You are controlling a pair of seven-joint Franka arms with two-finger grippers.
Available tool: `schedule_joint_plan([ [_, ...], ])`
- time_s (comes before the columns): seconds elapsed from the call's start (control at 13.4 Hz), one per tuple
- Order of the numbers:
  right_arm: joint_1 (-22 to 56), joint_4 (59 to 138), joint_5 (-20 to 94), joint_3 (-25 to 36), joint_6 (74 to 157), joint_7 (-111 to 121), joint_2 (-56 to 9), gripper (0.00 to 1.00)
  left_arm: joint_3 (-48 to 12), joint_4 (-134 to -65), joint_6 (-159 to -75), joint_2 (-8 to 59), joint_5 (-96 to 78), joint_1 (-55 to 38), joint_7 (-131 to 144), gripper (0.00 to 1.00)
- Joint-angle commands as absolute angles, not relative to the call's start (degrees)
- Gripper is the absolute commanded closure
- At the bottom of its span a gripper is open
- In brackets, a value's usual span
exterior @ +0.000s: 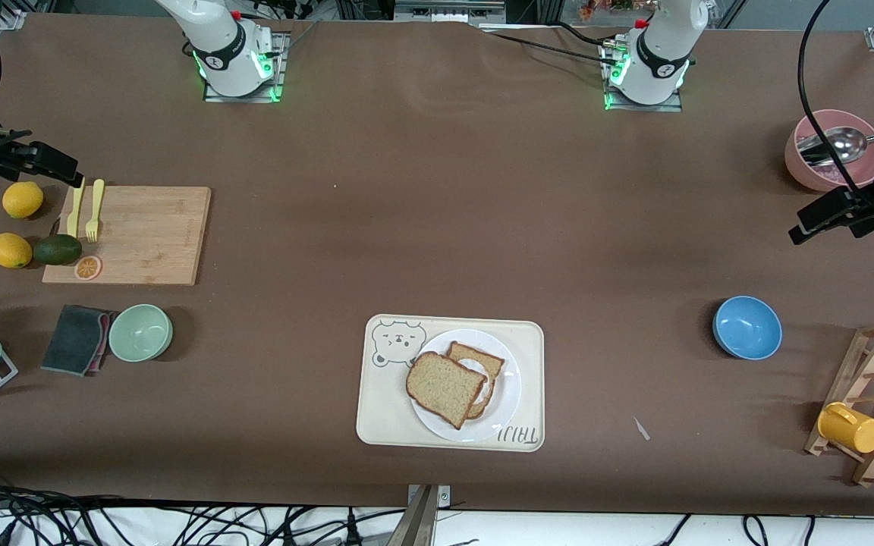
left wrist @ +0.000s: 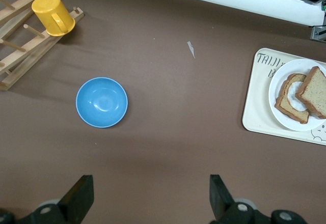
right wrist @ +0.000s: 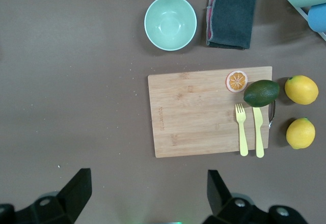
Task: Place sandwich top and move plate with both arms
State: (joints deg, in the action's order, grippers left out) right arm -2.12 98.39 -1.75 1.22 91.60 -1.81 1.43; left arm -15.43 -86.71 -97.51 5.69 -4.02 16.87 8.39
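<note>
Both pincers [left wrist: 147,203] [right wrist: 145,201] agape, empty

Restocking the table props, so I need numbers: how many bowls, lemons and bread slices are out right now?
Bowls: 3, a green bowl, a blue bowl and a pink bowl.
Lemons: 2.
Bread slices: 2, the sandwich top over a lower slice.
Total: 7.

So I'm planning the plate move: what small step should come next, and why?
Probably bring both grippers in toward the plate. The top slice already lies on the egg slice, while the left gripper hangs open near the blue bowl and the right gripper open beside the cutting board.
</note>
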Motion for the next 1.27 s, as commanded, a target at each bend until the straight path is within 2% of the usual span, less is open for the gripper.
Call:
schedule_joint_plan([
  [0.0,-2.55,97.12,-0.97,0.88,91.14,-1.67,1.05,0.00,-12.16,-85.61,-96.06,5.62,-1.58,13.04,8.17,0.00],
  [0.22,-2.46,97.12,-0.97,0.97,91.06,-1.67,1.05,0.00,-1.26,-85.61,-95.98,5.45,-1.58,2.92,7.91,0.00],
  [1.2,-2.37,97.12,-0.97,0.88,91.14,-1.93,0.97,0.00,-1.49,-85.69,-93.60,5.10,-1.49,2.81,7.74,0.00],
])
